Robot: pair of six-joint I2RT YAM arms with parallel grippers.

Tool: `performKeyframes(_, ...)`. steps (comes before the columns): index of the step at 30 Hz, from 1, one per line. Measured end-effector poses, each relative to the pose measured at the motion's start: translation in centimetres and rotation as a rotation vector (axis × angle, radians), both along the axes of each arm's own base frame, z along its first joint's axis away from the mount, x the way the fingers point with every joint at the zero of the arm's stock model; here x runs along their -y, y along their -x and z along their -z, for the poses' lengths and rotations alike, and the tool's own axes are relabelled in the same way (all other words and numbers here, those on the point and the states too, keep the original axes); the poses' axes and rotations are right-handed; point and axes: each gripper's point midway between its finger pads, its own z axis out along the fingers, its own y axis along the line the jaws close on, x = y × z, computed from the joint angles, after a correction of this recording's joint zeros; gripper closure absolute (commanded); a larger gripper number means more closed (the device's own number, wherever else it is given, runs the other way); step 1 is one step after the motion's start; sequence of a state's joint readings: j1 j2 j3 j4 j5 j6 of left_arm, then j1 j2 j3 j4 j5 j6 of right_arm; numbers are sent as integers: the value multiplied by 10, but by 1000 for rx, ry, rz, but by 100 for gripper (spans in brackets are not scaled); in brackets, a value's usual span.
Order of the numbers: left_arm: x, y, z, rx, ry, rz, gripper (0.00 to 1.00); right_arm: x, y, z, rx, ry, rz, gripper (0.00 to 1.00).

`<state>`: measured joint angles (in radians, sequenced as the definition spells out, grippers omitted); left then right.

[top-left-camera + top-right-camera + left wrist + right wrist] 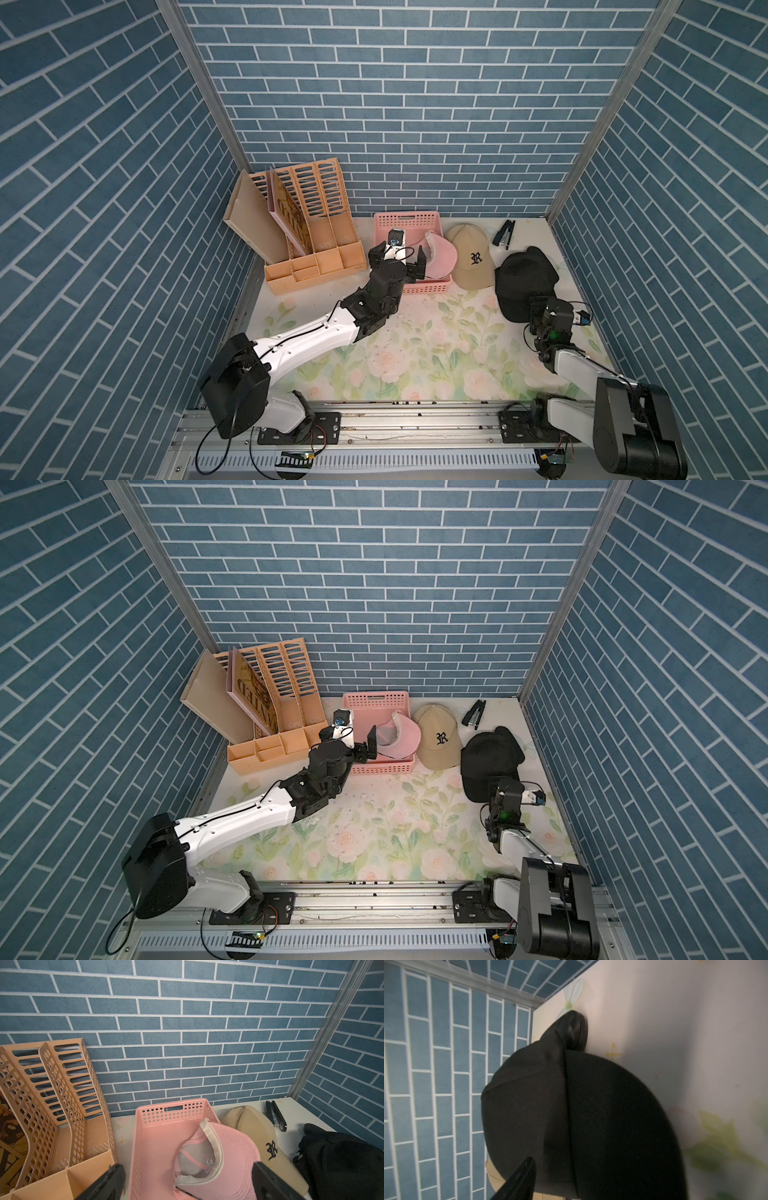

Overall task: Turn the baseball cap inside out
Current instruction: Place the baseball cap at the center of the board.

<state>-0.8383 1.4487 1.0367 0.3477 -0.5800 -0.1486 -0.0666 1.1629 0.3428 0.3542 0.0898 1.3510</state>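
Three caps are recorded at the far side of the table [415,353]. A black baseball cap [524,278] lies crown-up at the right, near the side wall. The right pincer [536,307] is set at its near edge. In the right wrist view only one finger [519,1180] shows against the black cloth [581,1115], and the other is hidden, so it cannot be told whether the pincer is open or clamped. A pink baseball cap [228,1151] lies in the pink basket [405,218] with its pale sweatband and inner side turned up. The left pincer [187,1164] is held high above the table with its jaws spread wide and nothing gripped, and the pink cap is seen between and beyond its fingers [108,1180]. A beige baseball cap [469,257] marked "R" lies between the basket and the black cap. A stapler [503,234] lies behind it, and a file organizer [316,232] stands at far left.
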Motion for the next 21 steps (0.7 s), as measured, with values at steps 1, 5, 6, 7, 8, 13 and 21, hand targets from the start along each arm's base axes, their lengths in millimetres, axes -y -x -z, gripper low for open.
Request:
performKeyframes(1, -1, -4, -3, 0, 0, -9, 1, -3, -3, -1, -33, 9, -30, 16)
performKeyframes(5, -14, -20, -18, 0, 3, -52, 0, -24, -10, 7, -190, 22, -213, 15)
performKeyframes(6, -18, -23, -21, 1, 5, -61, 0, -31, -10, 12, -235, 20, -268, 15)
performKeyframes(7, -21, -25, -21, -1, 5, -67, 0, -36, -8, 16, -271, 22, -311, 14)
performKeyframes(8, -24, -26, -20, -5, 4, -70, 0, -41, -4, 19, -302, 23, -355, 15)
performKeyframes(13, -27, -30, -12, -26, 1, -58, 1, -61, 25, 30, -416, 8, -516, 14)
performKeyframes(21, -27, -53, 16, -103, -48, -49, 0, -62, 44, -16, -455, 117, -637, 14)
